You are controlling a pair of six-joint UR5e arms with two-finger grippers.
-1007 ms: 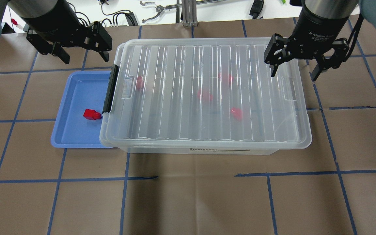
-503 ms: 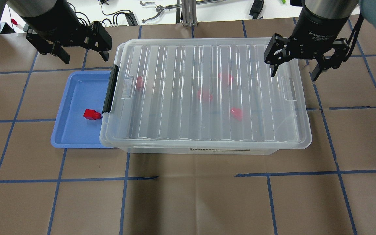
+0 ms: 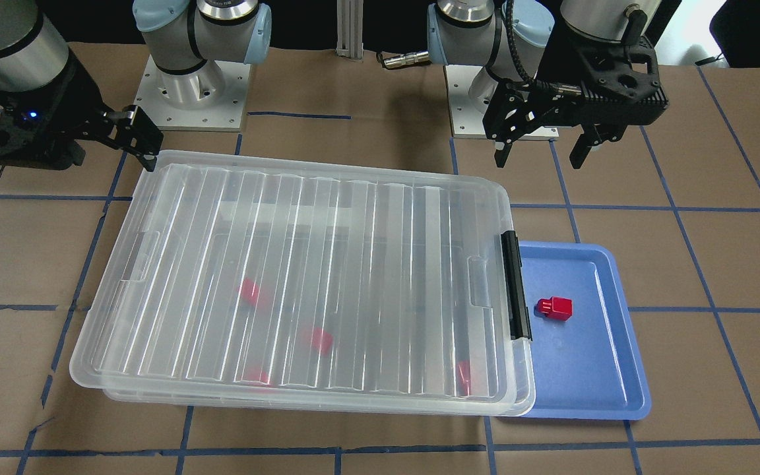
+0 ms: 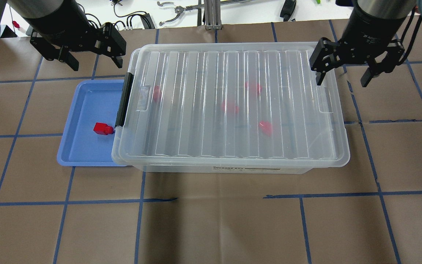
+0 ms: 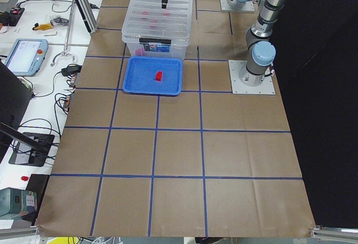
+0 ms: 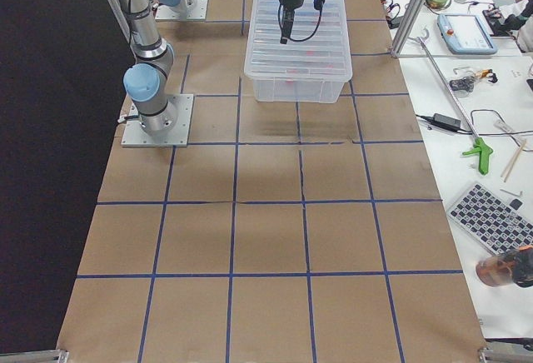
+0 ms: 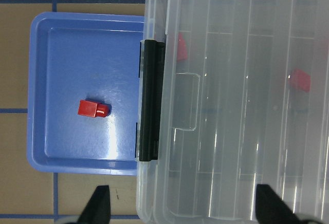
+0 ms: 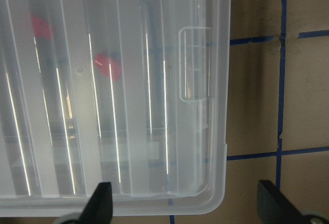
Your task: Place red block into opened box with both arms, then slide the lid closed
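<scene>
Box (image 4: 174, 169) label reads "STORAGE BOX". Glossy red block (image 4: 101, 128), stub toward box, lies in tray (image 4: 86, 102). Left fingers (image 4: 72, 64), right fingers (image 4: 366, 78) wide, empty.

The left arm (image 3: 591, 16) and right arm (image 3: 4, 33) were plain silver tubes with light blue joint caps (image 3: 258, 30), on square grey base plates (image 3: 221, 115). The left gripper (image 4: 96, 66) and right gripper (image 4: 341, 83) were chunky matte black. A black cable (image 3: 512, 46) ran down the left arm. The white lettering (image 4: 369, 35) on the right wrist said "2F Adaptive" something, I think.
</scene>
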